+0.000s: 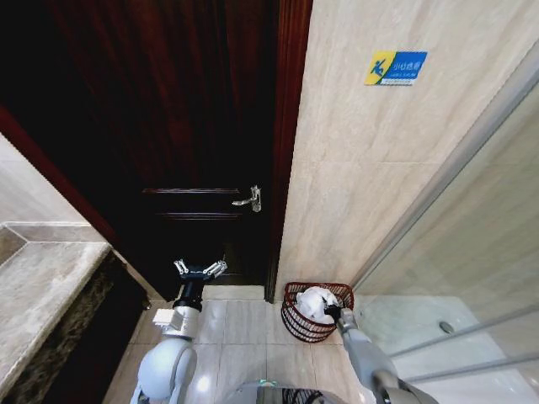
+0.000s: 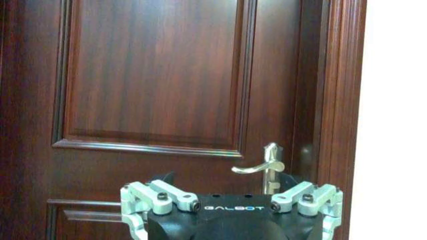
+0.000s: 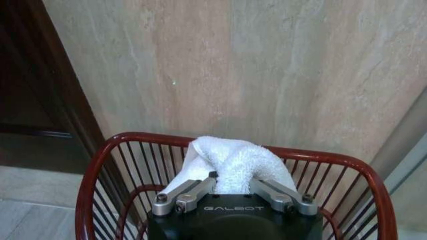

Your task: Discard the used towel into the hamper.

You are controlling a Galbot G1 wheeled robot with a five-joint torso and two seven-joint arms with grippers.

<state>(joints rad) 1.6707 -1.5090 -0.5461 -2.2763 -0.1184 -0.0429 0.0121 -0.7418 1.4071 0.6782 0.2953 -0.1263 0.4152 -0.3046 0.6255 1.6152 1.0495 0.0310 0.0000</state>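
Note:
The hamper [image 1: 296, 321], a red-brown wire basket, stands on the floor against the tiled wall, just right of the door. The white towel [image 1: 314, 301] bulges above its rim. My right gripper [image 1: 332, 313] reaches into the hamper from the near side. In the right wrist view the right gripper [image 3: 233, 181] is shut on the towel [image 3: 235, 159], its fingers [image 3: 189, 192] pressed into the cloth inside the hamper's rim [image 3: 133, 137]. My left gripper [image 1: 200, 270] hangs open in front of the door, holding nothing; the left gripper [image 2: 232, 199] faces the door panel.
A dark wooden door [image 1: 194, 126] with a silver lever handle [image 1: 250, 199] fills the left. A stone counter [image 1: 42, 286] runs along the near left. A glass shower partition [image 1: 472, 252] stands at the right. Floor tiles [image 1: 240, 328] lie open between my arms.

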